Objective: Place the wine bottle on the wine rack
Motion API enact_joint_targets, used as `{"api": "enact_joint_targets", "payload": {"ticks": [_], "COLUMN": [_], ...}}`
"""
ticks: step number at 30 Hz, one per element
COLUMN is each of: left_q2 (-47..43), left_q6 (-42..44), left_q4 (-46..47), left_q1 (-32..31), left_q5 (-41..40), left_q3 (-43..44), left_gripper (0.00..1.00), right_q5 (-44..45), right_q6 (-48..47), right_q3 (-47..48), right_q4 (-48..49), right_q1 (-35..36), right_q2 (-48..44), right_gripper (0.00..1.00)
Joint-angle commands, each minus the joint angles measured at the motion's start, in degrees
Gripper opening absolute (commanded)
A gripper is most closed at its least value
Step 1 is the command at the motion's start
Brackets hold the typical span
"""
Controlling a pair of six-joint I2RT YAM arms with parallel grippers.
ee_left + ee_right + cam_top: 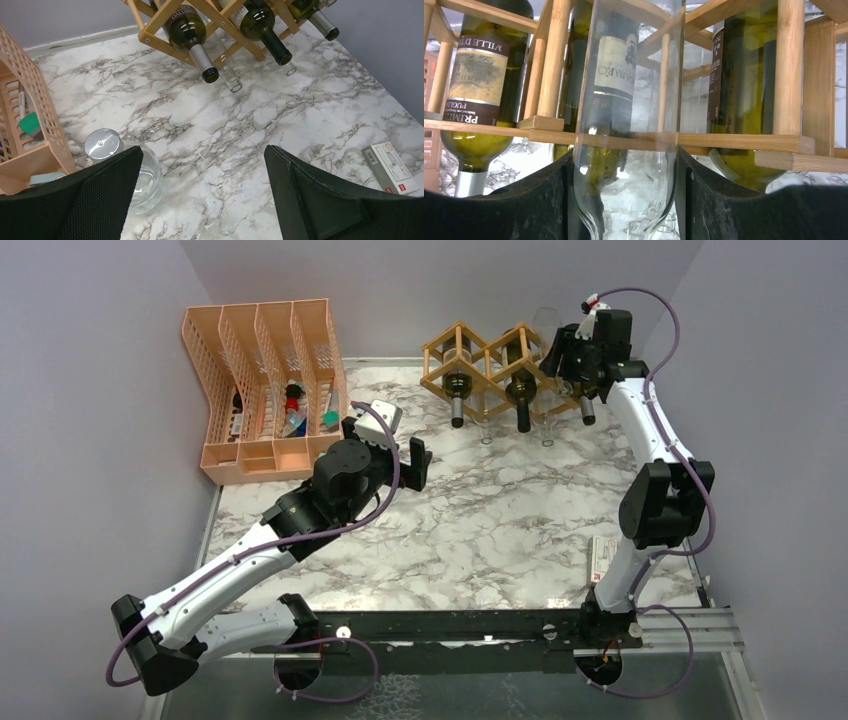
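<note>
The right gripper (625,165) was clamped on a clear glass wine bottle (629,100), one black pad (524,205) on each side of the body just above the shoulder. The bottle lay against the slats of the wine rack (490,360), neck toward the front. It sat between a dark bottle with a cream label (616,70) and a green bottle (744,75). Whether it was fully seated in a cell could not be told.

Three dark bottles lay in the rack's diamond cells, necks sloping down toward the marble table (480,520). The neck of a second clear bottle (227,75) showed under the left-hand one.

The left gripper (202,165) hung over the table with its fingers wide apart, holding nothing. A clear glass jar with a silver lid (102,144) stood beside its left finger.

At the far left, the peach mesh organizer (230,360) held small mixed items, among them red, dark and teal pieces. A small white box (606,560) lay near the right arm's base.
</note>
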Motion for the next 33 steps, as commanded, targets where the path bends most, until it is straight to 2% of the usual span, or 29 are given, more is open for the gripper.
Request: {"api": "enact_joint_targets", "payload": {"ticks": [1,3,8,14,20,27,33], "left_q2": [-0.09,-0.17,-0.37,0.47,1.03,1.23,1.30], "left_q6": [3.11,3.36,3.64,3.98,4.16,4.25,4.43], "left_q4": [0.15,0.38,0.89,0.57,0.28,0.16,0.01], "left_q1": [-0.06,-0.10,-0.06,-0.03,-0.03,-0.06,-0.04], "left_q5": [3.74,4.09,4.28,4.38,4.29,3.15,-0.71], "left_q3": [-0.42,-0.56,-0.96,-0.59,-0.20,0.03,0.66], "left_gripper": [0.99,0.99,0.99,0.99,0.99,0.99,0.99], "right_q5": [-1.68,-0.91,0.29,1.50,2.00,3.65,7.12], "right_q6": [-0.09,-0.14,-0.78,-1.00,-1.88,-2.23,-1.94], "right_q3": [1.83,1.86,1.10,0.14,-0.19,0.40,0.73], "right_q4": [4.78,4.49,3.73,3.01,3.08,2.09,0.69], "right_q1": [-0.37,-0.38,-0.37,-0.37,-0.37,-0.37,-0.37], "right_q2": [-0.12,0.19,0.59,0.42,-0.06,-1.11,-4.43], "right_gripper": [0.03,0.10,0.41,0.63,0.71,0.74,0.84]}}
